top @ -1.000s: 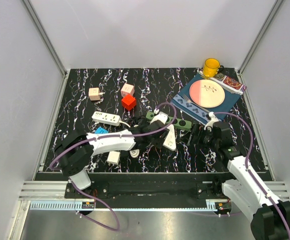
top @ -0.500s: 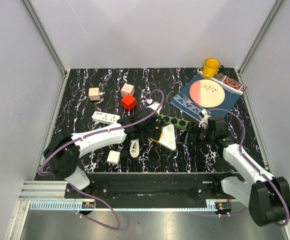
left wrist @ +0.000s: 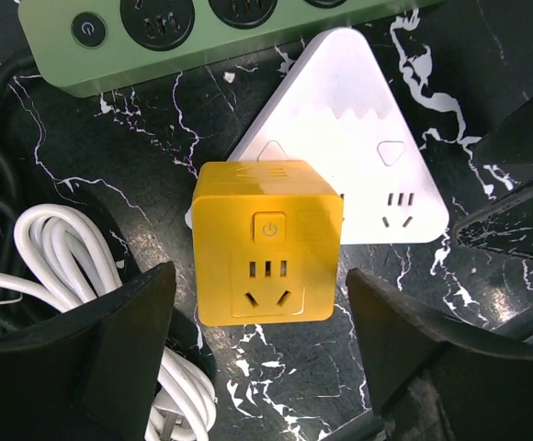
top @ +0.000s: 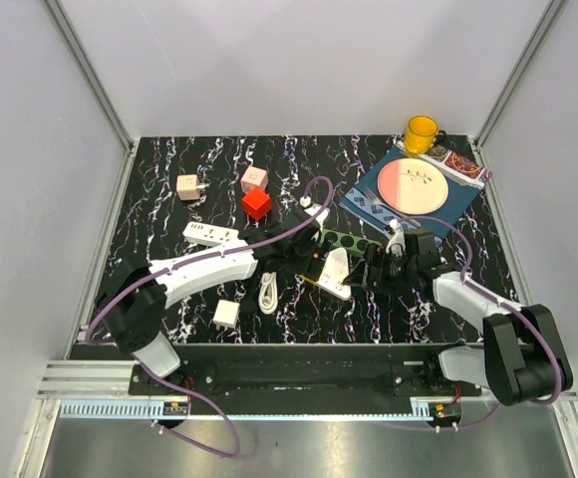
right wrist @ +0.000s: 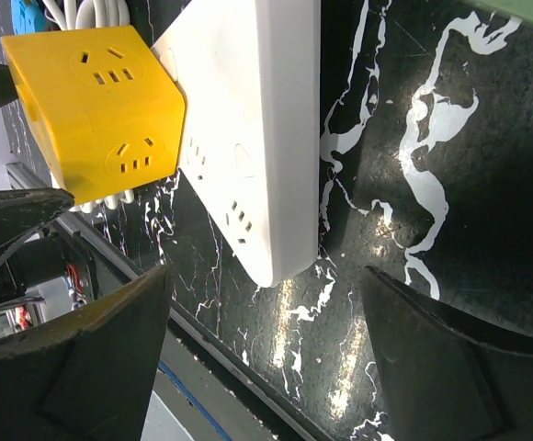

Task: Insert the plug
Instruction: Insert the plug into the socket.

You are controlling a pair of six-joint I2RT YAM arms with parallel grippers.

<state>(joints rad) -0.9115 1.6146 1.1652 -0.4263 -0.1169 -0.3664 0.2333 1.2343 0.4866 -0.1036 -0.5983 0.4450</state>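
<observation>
**Yellow cube adapter (left wrist: 266, 243) sits at the corner of the white triangular socket block (left wrist: 358, 175), near the table's middle.**
The left gripper (left wrist: 260, 285) hangs over the cube with its jaws apart and a gap on each side, apparently lined up to pinch it. The right gripper (right wrist: 257, 276), also spread, straddles the block's corner, probably to brace it. Whether the prongs are seated is hidden. A green power strip (left wrist: 202, 28) lies just beyond.

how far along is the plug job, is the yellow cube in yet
Looks done: the yellow cube adapter sits on the white triangular power strip. In hand: nothing gripped; the left pincer and right pincer stand open around them. Left: the prongs are hidden, so full seating is unconfirmed; possibly a final press.
</observation>
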